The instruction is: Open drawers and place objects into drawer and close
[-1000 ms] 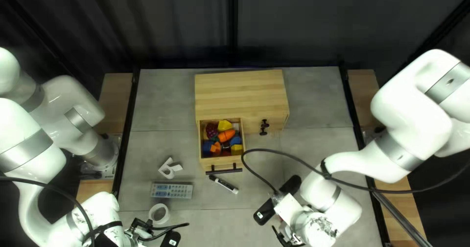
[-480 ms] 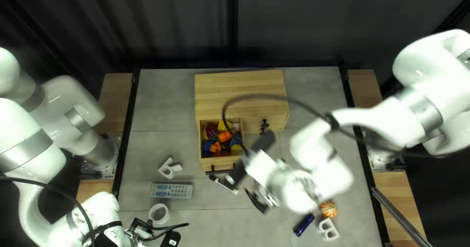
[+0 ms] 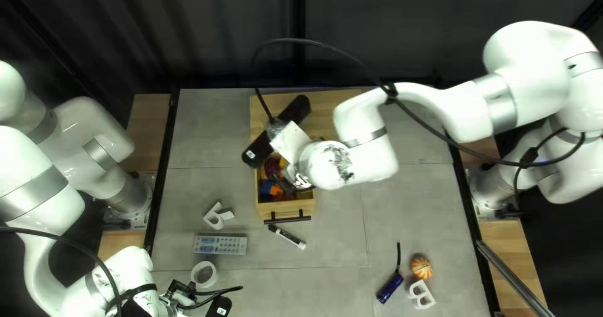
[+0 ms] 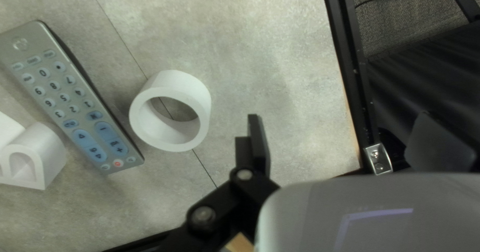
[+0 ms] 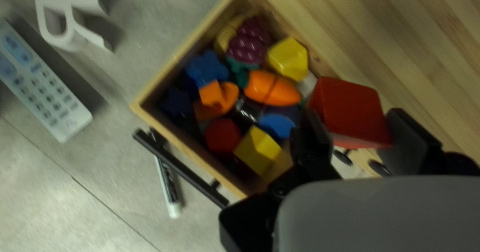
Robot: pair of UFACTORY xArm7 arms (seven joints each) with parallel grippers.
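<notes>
Over the open drawer in the top left view is my right gripper, its fingertips hidden by its mount. The right wrist view has my right gripper shut on a red block, above the edge between drawer and cabinet top. Inside lie an orange carrot, purple grapes, yellow blocks and several other pieces. My left gripper is low at the near left, beside a white ring. In the left wrist view, my left gripper stands open and empty, beside the ring.
A remote and white letter R lie left of the drawer. A marker lies before its handle. At the near right are a blue cylinder, orange striped ball and white letter B.
My right arm has swung up and left from the near right of the table to over the drawer, uncovering the blue cylinder, ball and letter B. My left arm has stayed still.
</notes>
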